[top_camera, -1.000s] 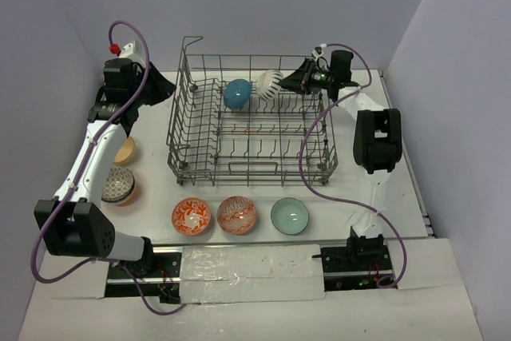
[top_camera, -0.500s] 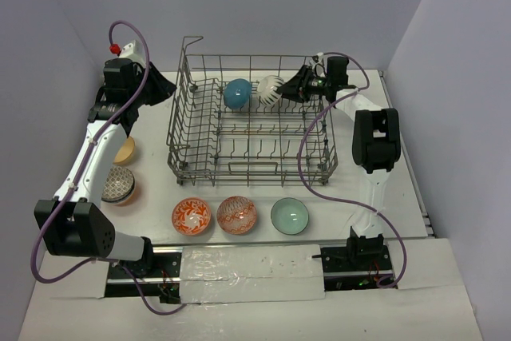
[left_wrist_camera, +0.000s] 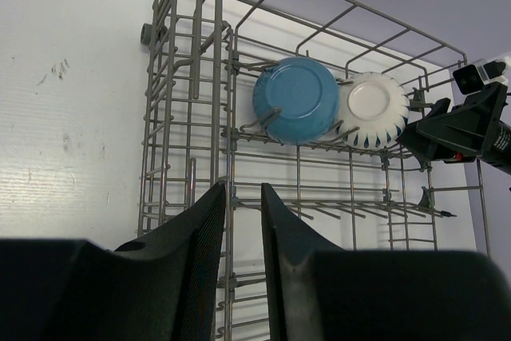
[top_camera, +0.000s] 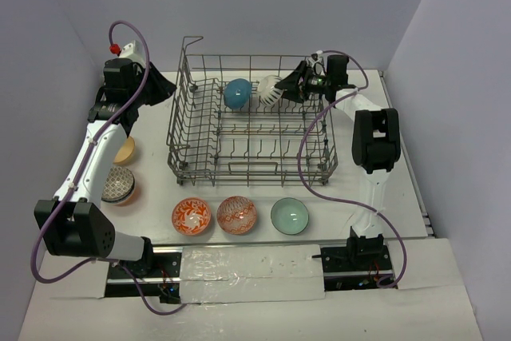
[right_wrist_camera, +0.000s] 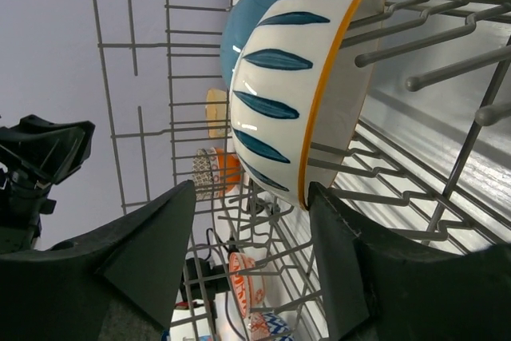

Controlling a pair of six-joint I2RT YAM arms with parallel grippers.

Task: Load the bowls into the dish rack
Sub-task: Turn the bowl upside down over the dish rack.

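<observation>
Jaws of the right gripper (right_wrist_camera: 251, 197) stand wide, one finger on each side of the lower edge of the white striped bowl (right_wrist_camera: 295, 85). The left-hand finger is clear of the bowl wall, while the right-hand one sits just beside the orange rim; I cannot tell whether it touches. The bowl rests on the tines and appears to be carried by them alone.

Jaws of the left gripper (left_wrist_camera: 243, 191) show a narrow gap and hold nothing. It hangs above the left side of the dish rack (top_camera: 239, 167).

Risk: a finger pulled away at an angle may hook the rim, tipping the bowl off its tines or knocking it against the teal-blue bowl (left_wrist_camera: 295, 100) it leans beside. The right arm's cable lies across the rack's right side and may snag.

Orientation: the striped bowl stands on edge at upper centre of the top view, base towards the left of the frame, mouth towards the right gripper. Being round, it has no long axis; its centre line lies roughly level along the back row.
</observation>
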